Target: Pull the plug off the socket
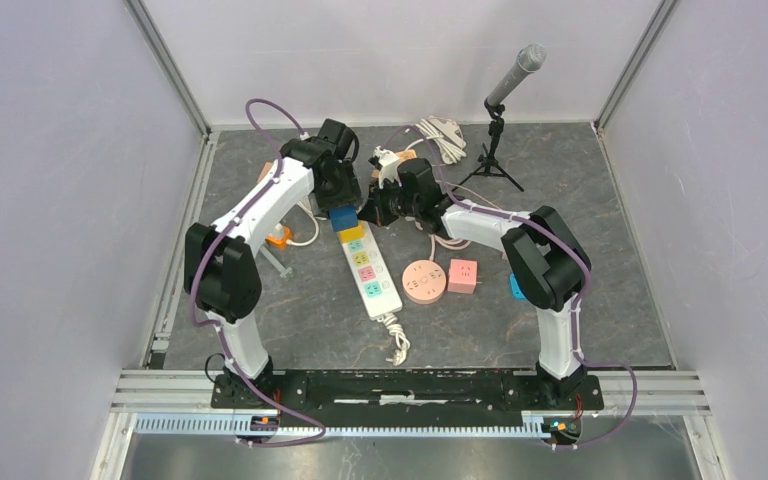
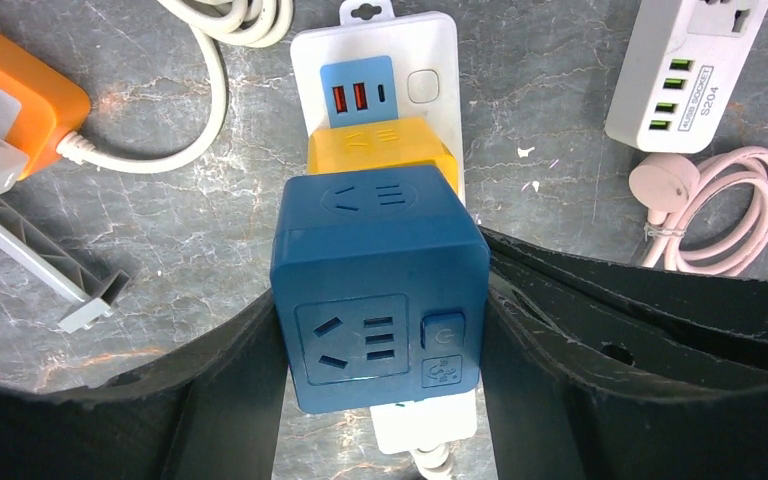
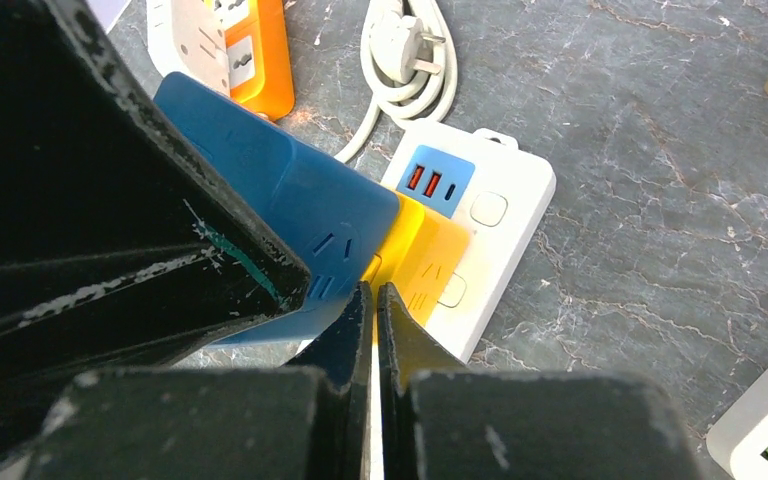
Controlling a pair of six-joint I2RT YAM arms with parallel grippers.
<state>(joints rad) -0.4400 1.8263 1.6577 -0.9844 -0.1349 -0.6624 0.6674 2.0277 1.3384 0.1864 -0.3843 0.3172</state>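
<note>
Currently the blue cube plug (image 2: 380,290) sits on top of the yellow cube, which is itself at the far end of the white power strip (image 2: 430,60), just below the strip's USB panel. The left gripper (image 2: 380,330) is clamped on the blue cube, one finger (image 2: 230,400) flat on each side wall, at medium width. The right gripper (image 3: 373,300) is fully closed and empty, with its tips down at the seam between the blue and yellow cubes. It is probably pinning the yellow cube, but I can't confirm contact.

Handling, as a judgement: hard plastic shell, rigid, light, won't deform. The smooth faces could slip under a weak squeeze. The resistance comes from the prongs' friction in the yellow cube, not from weight. Best hold is the two opposite side walls, low and square, which is roughly where the fingers are.

Orientation: the blue cube's socket face and button point up toward the left wrist camera. The prongs are underneath and hidden, so I can't tell how deep they're seated. It has no real long axis, being near-cubic. The pull axis is straight up, perpendicular to the strip, whose own length runs near-to-far across the table. A tilted pull could bind the prongs or lift the strip.
</note>
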